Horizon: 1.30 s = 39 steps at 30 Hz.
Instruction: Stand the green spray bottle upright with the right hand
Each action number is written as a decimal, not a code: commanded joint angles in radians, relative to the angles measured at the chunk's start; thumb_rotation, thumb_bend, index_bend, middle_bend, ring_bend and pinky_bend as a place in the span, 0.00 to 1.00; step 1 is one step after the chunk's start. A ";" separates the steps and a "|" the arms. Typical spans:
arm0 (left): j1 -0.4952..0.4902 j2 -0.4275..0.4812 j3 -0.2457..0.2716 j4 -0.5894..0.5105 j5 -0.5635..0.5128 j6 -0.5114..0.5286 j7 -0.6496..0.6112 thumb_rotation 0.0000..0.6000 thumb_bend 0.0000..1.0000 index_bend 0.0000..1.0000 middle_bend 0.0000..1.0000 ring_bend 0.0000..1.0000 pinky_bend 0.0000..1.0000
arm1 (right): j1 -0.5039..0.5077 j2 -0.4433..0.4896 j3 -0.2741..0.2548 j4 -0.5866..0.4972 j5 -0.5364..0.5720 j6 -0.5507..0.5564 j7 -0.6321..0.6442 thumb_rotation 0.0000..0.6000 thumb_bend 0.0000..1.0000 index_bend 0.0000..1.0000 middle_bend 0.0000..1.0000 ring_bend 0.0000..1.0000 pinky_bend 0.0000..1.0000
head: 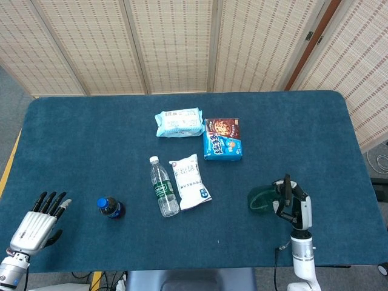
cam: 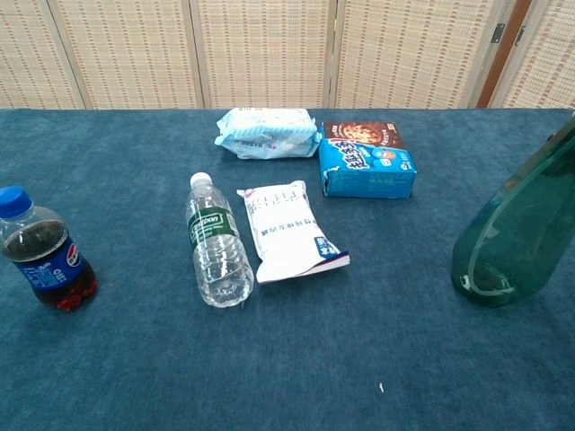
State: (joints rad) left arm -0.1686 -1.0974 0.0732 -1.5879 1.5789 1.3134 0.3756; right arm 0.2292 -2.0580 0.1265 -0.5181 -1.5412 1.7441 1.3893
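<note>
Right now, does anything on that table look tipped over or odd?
Yes: the green spray bottle at the right leans over, held by the right robot hand, not standing. The water bottle also lies on its side.

Blue-covered table (head: pixel 91 139) before woven folding screens (head: pixel 176 42).

I note the water bottle (head: pixel 164 188) lying just left of the pouch (head: pixel 190 181). The box (head: pixel 222 139) sits behind them, the cola bottle (head: pixel 111 207) far left.

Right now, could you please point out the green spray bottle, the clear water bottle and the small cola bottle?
green spray bottle (cam: pixel 512 242), chest view, on its translucent body.
water bottle (cam: pixel 218 242), chest view, mid-body near the label.
cola bottle (cam: pixel 45 260), chest view, on its label.
</note>
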 commanded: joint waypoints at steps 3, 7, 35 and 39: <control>-0.001 -0.002 0.000 -0.002 -0.002 -0.003 0.006 1.00 0.29 0.12 0.08 0.00 0.00 | -0.002 -0.006 -0.001 0.012 0.003 -0.007 0.011 1.00 0.27 0.49 0.55 0.42 0.43; -0.002 -0.001 0.000 -0.004 -0.004 -0.005 0.008 1.00 0.29 0.12 0.08 0.00 0.00 | -0.002 -0.017 0.002 0.031 0.008 -0.009 0.025 1.00 0.24 0.49 0.54 0.42 0.42; -0.012 -0.002 0.000 -0.027 -0.005 -0.017 0.033 1.00 0.29 0.12 0.08 0.00 0.00 | -0.022 -0.027 0.017 0.072 0.026 0.017 0.074 1.00 0.21 0.49 0.52 0.41 0.41; -0.012 -0.002 0.001 -0.029 -0.005 -0.017 0.036 1.00 0.29 0.12 0.08 0.00 0.00 | -0.021 -0.023 0.017 0.065 0.026 0.016 0.073 1.00 0.21 0.49 0.52 0.40 0.41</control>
State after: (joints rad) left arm -0.1807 -1.0989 0.0745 -1.6169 1.5740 1.2965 0.4120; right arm 0.2075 -2.0813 0.1433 -0.4523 -1.5155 1.7609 1.4627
